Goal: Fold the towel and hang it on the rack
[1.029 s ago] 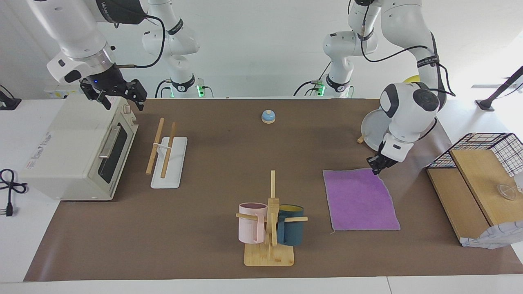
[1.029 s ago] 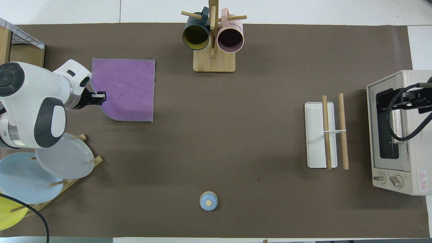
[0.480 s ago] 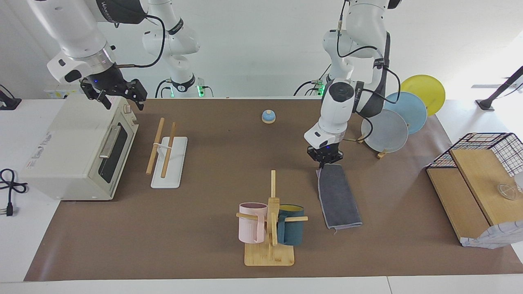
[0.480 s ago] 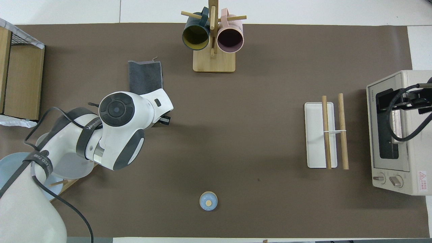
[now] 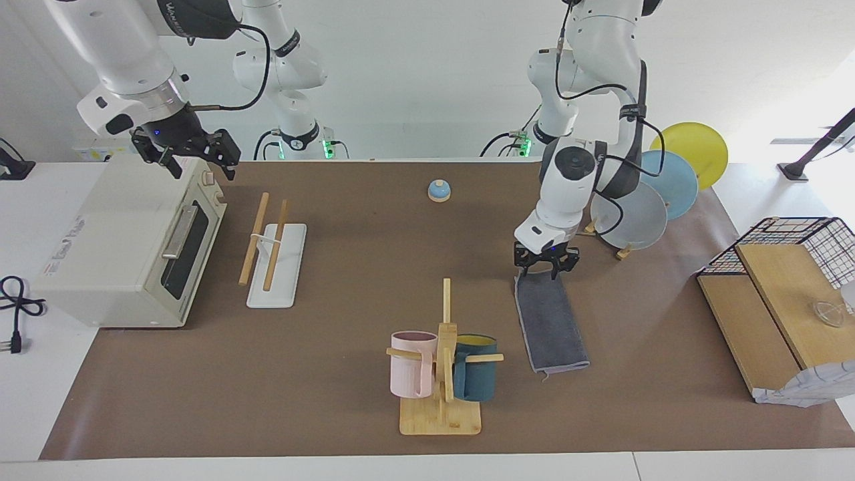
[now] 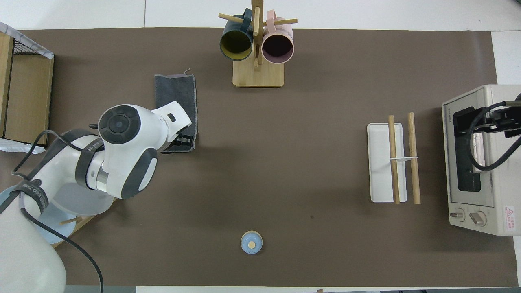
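The towel (image 5: 551, 327) lies folded in a narrow strip on the brown mat, dark grey face up, beside the mug tree toward the left arm's end; it also shows in the overhead view (image 6: 175, 91). My left gripper (image 5: 546, 270) is open just over the strip's end nearest the robots, holding nothing; it also shows in the overhead view (image 6: 185, 140). The rack (image 5: 275, 267), two wooden rods on a white base, stands beside the toaster oven (image 6: 378, 162). My right gripper (image 5: 197, 160) waits open over the toaster oven (image 6: 494, 122).
A mug tree (image 5: 442, 361) with pink and teal mugs stands at the mat's edge farthest from the robots. A toaster oven (image 5: 120, 247) is at the right arm's end. A plate stand (image 5: 634, 214), a small bell (image 5: 438, 191) and a wooden box with a wire basket (image 5: 768, 314) also stand here.
The left gripper folded the flat purple towel over into a grey strip, then let go of its end and opened. The right arm has not moved.
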Robot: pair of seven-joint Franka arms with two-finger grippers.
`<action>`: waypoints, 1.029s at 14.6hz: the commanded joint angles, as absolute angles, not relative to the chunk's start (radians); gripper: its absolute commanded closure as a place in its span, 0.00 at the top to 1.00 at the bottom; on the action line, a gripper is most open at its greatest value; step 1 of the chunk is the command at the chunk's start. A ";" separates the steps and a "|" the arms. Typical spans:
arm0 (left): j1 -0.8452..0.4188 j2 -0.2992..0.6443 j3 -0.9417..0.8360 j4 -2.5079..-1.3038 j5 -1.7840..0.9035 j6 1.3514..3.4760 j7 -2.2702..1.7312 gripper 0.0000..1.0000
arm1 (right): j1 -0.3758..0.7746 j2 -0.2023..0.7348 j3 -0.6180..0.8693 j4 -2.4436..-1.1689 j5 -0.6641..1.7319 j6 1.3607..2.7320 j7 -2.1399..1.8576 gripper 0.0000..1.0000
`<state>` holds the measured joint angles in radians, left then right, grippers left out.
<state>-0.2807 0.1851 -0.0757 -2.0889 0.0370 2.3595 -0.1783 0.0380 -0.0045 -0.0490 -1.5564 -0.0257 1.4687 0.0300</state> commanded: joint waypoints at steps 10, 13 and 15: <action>-0.146 0.288 -0.089 -2.075 -0.287 2.448 0.118 1.00 | 0.026 -0.025 -0.044 -1.577 -0.011 1.468 0.012 1.00; -0.146 0.308 -0.090 -2.072 -0.299 2.448 0.133 0.98 | 0.028 -0.025 -0.044 -1.575 -0.011 1.470 0.012 1.00; -0.146 0.308 -0.089 -2.065 -0.299 2.441 0.133 0.95 | 0.031 -0.025 -0.044 -1.575 -0.011 1.470 0.012 1.00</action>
<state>-0.1501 0.2971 -0.0863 -2.0795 -0.2765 2.4384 0.1066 0.0379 -0.0049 -0.0489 -1.5566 -0.0256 1.4670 0.0300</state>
